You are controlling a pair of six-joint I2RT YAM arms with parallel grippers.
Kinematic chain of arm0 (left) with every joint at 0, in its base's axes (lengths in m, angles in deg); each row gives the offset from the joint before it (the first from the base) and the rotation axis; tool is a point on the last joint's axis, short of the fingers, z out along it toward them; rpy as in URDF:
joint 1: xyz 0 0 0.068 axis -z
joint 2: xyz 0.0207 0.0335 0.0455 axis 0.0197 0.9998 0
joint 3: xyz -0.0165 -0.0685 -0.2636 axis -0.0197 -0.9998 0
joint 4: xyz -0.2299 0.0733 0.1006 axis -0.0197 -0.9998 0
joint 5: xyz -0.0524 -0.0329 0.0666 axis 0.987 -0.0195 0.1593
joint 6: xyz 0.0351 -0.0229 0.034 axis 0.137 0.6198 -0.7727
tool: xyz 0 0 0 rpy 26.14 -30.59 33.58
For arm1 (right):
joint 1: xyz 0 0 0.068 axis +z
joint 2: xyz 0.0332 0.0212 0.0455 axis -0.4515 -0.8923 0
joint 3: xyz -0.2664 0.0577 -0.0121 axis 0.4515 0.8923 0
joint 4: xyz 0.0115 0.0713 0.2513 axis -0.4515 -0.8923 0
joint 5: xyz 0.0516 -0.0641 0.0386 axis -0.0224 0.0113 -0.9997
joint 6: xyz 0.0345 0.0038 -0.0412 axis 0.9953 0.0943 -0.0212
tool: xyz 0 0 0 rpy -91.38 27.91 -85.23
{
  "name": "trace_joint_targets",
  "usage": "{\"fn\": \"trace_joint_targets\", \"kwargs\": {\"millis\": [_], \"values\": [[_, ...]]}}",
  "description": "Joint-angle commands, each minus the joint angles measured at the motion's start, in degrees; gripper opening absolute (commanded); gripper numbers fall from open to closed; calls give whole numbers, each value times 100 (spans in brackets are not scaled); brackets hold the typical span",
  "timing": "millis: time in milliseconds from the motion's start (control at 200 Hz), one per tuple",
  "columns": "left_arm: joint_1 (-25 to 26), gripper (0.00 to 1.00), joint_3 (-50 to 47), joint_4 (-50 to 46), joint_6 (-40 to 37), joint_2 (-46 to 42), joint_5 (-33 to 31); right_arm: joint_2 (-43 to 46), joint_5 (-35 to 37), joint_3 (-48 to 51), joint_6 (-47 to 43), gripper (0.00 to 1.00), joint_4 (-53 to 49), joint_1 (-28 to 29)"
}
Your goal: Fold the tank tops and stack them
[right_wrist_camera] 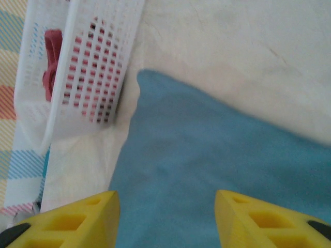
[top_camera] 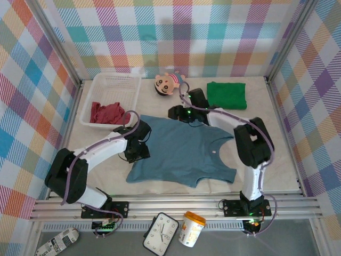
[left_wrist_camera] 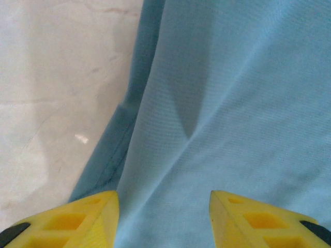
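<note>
A: What is lying where, left to right?

B: The red top is sitting in the basket, the blue-grey top is lying flat mid-desk, the green top folded beyond.

A: And the jaws?

B: Both are hovering part-open, gripping nothing. The cloth looks limp; I would pinch hem corners.

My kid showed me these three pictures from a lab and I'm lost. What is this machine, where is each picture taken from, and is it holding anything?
Two robot arms are bolted at the table's near edge. One picture looks down from above; the other two come from cameras on each wrist, showing that hand's yellow fingers. A blue-grey tank top lies flat mid-table, a folded green one at the back, a dark red one in the white basket, beside a doll. The left hand and right hand hang open over the blue top, holding nothing.
</note>
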Motion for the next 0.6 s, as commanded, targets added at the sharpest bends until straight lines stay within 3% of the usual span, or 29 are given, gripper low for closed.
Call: {"fn": "trace_joint_targets", "kwargs": {"millis": [0,185,305,595], "values": [[-81,49,-75,615,-271,323,266,455,-217,1036,119,52,135,126],[-313,52,-109,628,-532,793,-27,898,134,2058,-8,54,67,53],[-533,53,-68,156,-799,1047,-687,908,309,2242,-199,54,-50,-108],[-685,58,-60,-332,-832,520,-1118,963,589,2488,-567,54,-294,-270]]}}
